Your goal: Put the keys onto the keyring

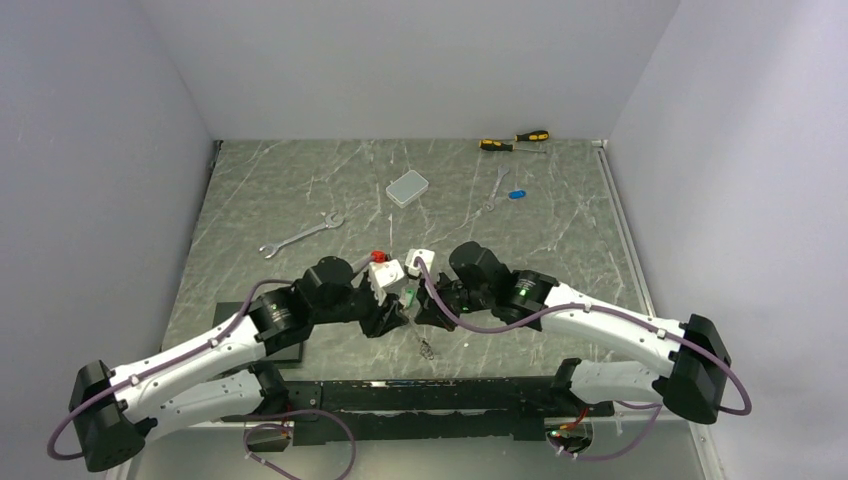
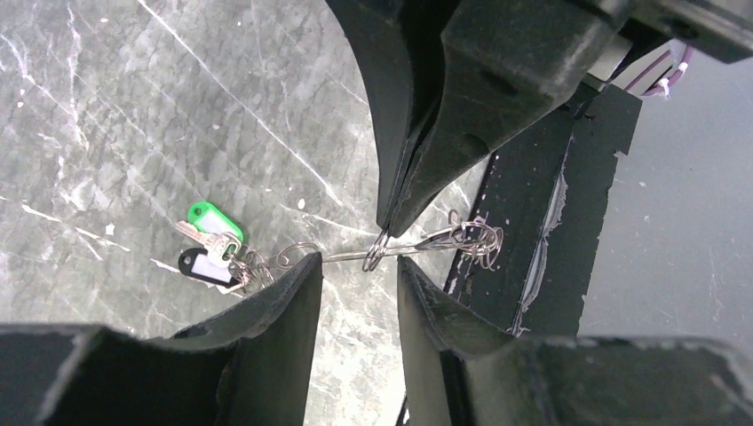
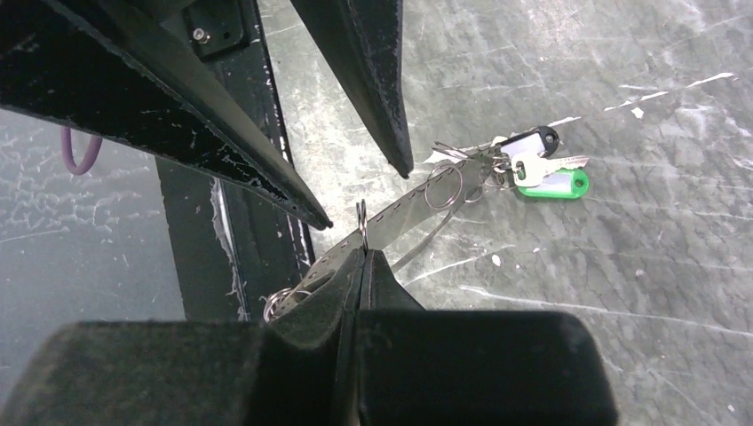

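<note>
Green, black keys point(image 2: 210, 247) seemingly on keyring point(image 2: 417, 241) | blue key point(image 1: 516, 194) apart, pending | right pincer point(image 2: 384, 232) pinching keyring | left pincer point(image 2: 357, 260) half-open, astride

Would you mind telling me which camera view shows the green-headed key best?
Left wrist: the green-headed key lies in plain sight, its head unobstructed. Right wrist shows it too, but with the head partly covered. Top external hardly resolves it.

Plain pale grey walls point(image 1: 400, 60) surround a dark green marbled tabletop point(image 1: 290, 180).
</note>
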{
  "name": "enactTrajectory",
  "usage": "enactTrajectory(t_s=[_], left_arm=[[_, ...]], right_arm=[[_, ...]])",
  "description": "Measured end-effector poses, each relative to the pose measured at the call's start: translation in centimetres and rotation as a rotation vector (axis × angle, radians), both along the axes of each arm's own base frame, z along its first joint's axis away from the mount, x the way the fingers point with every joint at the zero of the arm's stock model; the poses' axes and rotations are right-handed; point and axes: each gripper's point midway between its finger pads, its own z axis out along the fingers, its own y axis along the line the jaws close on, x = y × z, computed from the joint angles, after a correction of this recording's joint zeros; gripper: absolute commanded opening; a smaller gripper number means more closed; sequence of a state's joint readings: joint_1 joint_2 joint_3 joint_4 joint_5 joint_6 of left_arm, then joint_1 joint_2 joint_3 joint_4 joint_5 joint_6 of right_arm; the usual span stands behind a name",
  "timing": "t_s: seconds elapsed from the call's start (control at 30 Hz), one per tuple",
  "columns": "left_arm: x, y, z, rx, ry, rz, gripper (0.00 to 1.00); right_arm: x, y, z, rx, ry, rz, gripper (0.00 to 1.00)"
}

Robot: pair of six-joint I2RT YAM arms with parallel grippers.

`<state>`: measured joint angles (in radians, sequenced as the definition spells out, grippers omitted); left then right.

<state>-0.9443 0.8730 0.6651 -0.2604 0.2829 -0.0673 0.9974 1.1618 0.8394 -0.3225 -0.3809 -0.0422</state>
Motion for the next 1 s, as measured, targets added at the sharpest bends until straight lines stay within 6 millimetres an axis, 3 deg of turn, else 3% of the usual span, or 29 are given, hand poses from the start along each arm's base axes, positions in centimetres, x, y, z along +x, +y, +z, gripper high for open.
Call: enactTrajectory(t_s=[0.27,0.67,1.0], left_arm=[[0.5,-1.1,-0.2,-0.013,-0.012,-0.035,0.3],[0.8,-1.9,-0.4,-0.026,-0.034,-0.065,0.45],[-0.1,-1.7,-1.1,-0.092,-0.047,-0.073,0.39]], right_arm=[[0.3,-0.4,-0.1,0.006,-0.007,-0.012,0.0],[0.4,-0.8,-0.1,0.008,-0.009,-0.025,0.0],[-0.2,-0.6,-0.3,0.01,-0.023,0.006,0.0]])
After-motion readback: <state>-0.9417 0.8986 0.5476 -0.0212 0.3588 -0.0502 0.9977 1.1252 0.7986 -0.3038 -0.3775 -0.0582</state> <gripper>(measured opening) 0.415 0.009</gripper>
